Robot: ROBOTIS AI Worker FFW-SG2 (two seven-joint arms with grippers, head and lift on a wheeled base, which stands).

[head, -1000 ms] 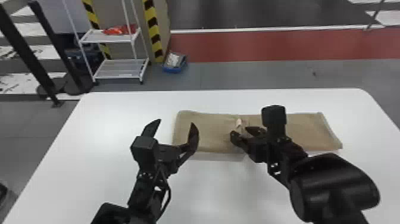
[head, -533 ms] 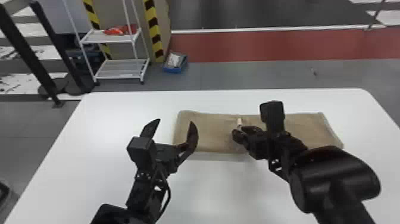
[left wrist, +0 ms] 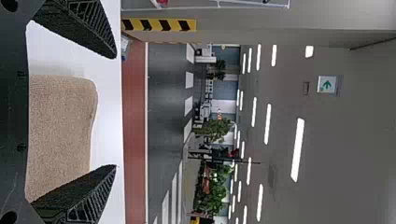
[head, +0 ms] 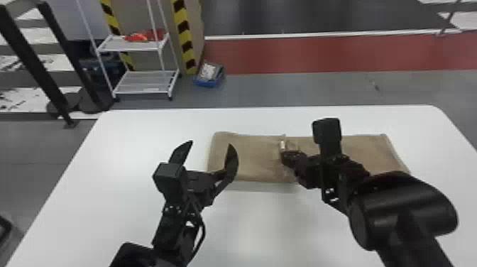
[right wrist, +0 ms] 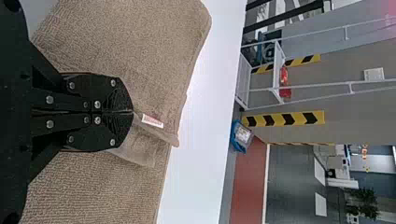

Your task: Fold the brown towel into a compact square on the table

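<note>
We have the brown, textured fabric towel (head: 245, 156) lying folded in a long strip on the smooth white table (head: 262, 230). Our black right gripper (head: 285, 156) has its flat fingers pinched on a raised fold near a small white label (right wrist: 152, 121). Our black left gripper (head: 211, 145) holds its fingers wide apart near the towel's left end.

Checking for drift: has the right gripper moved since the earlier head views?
Yes, slightly: in the head view the right gripper now sits nearer the table's far edge. Can't tell whether that's lift or forward travel.
</note>
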